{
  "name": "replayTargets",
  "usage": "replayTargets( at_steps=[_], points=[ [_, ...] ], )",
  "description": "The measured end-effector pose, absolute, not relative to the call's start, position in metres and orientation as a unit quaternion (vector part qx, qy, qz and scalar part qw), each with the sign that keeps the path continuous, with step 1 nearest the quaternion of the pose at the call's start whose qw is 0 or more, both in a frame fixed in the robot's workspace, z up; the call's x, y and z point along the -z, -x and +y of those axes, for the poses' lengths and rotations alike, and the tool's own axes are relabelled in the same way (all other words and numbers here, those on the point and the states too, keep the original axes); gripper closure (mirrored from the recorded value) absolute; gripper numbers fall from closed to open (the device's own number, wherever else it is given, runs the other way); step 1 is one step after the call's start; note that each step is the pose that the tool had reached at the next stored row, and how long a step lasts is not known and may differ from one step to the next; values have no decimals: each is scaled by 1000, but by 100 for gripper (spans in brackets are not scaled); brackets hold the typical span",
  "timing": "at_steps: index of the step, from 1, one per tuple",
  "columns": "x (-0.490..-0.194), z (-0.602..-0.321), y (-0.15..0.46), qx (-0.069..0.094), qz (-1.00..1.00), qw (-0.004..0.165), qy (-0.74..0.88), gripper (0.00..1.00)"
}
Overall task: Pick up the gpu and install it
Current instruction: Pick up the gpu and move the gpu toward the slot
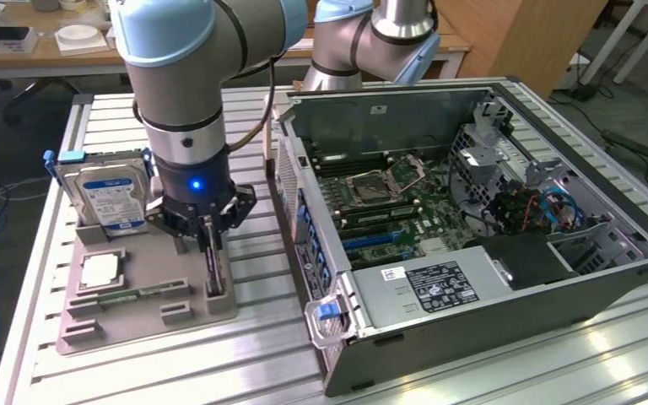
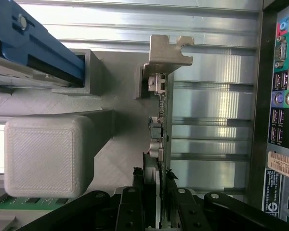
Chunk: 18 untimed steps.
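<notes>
The gpu [image 1: 215, 272] stands on edge in a slot of the grey printed holder [image 1: 132, 319], at the exterior view's left of the computer case. In the wrist view the gpu [image 2: 161, 122] is seen edge-on, its silver bracket [image 2: 166, 50] at the far end. My gripper [image 1: 205, 243] reaches straight down onto it. The black fingers [image 2: 135, 202] flank the card's near end closely on both sides, so the gripper [image 2: 159, 195] is shut on the card. The card's lower edge still sits in the holder.
The open computer case [image 1: 594, 278] lies on its side to the exterior view's right, motherboard [image 1: 397, 211] exposed, its port panel [image 2: 282, 96] close by the card. A hard drive [image 1: 108, 196], a processor [image 1: 101, 270] and a memory stick [image 1: 144, 295] share the holder.
</notes>
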State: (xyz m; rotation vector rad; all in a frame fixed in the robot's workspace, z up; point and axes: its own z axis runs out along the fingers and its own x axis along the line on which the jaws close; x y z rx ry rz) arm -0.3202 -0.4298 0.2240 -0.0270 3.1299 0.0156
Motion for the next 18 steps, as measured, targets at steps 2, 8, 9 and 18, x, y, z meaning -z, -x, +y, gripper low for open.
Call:
replayTargets(
  at_steps=[2, 8, 9, 18],
  points=[
    [-224, -430, 320, -5, 1000, 6, 9, 73],
    [-224, -430, 320, -5, 1000, 6, 8, 73],
    [-224, -430, 320, -5, 1000, 6, 8, 73],
    [-232, -430, 320, -6, 1000, 6, 7, 73]
  ],
)
